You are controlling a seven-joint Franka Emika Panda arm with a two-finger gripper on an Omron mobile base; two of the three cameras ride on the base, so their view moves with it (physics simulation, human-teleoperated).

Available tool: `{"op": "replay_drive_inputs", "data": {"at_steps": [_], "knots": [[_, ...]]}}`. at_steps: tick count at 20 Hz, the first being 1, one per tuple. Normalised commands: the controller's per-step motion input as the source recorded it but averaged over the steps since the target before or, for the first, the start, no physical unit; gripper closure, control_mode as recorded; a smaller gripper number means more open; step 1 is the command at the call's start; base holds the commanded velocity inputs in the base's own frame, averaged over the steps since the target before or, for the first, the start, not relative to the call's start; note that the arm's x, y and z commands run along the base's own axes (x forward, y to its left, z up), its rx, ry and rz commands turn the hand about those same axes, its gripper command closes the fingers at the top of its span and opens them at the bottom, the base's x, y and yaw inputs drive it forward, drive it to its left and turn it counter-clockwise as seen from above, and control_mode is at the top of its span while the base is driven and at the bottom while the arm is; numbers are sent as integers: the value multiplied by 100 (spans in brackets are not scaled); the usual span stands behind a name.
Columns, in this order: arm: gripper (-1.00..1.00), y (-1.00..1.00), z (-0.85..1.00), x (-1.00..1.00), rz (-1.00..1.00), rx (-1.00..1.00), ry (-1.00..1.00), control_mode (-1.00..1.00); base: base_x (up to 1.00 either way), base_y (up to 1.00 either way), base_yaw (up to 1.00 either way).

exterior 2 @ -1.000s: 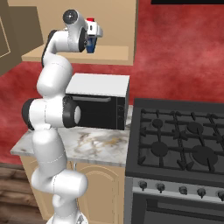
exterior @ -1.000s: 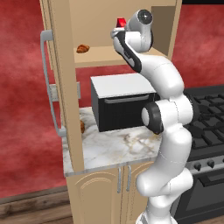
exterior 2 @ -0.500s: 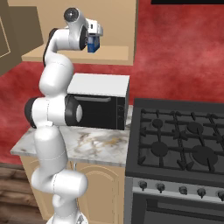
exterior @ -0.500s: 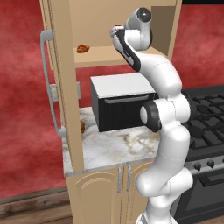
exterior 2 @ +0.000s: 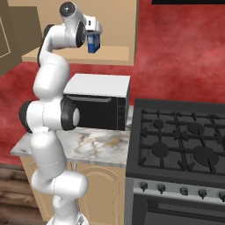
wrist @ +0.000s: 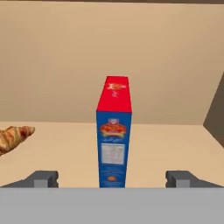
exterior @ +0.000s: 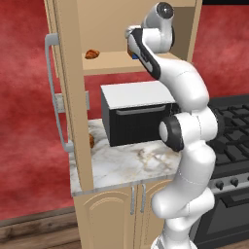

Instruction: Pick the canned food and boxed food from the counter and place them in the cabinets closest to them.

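The boxed food point(wrist: 113, 135), a red-topped carton with a blue printed front, stands upright on the cabinet shelf point(wrist: 170, 144). My gripper point(wrist: 113, 177) is open, with one fingertip well clear of the carton on each side and touching nothing. From the right base view the boxed food point(exterior 2: 92, 43) sits on the shelf just under my raised hand point(exterior 2: 93, 37). On the counter point(exterior: 126, 163), a small red-brown thing that looks like the canned food point(exterior: 91, 141) peeks out from behind the open cabinet door point(exterior: 73, 97).
A croissant point(wrist: 13, 136) lies on the same shelf to the carton's left. A black microwave point(exterior: 136, 114) sits on the counter under the shelf. The gas stove point(exterior 2: 184, 136) adjoins the counter on the right. The door's long grey handle point(exterior: 53, 92) sticks out on the left.
The jaws went from shut on the boxed food to wide open. The carton now stands free on the shelf. The arm has barely moved.
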Motion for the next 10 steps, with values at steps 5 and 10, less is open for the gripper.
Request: {"op": "replay_drive_inputs", "data": {"at_steps": [5,10], "knots": [[-100,-6,0,-97,-1,0,-9,-100,0,0,0],[-100,-17,-9,-100,0,-1,-16,-100,0,0,0]]}}
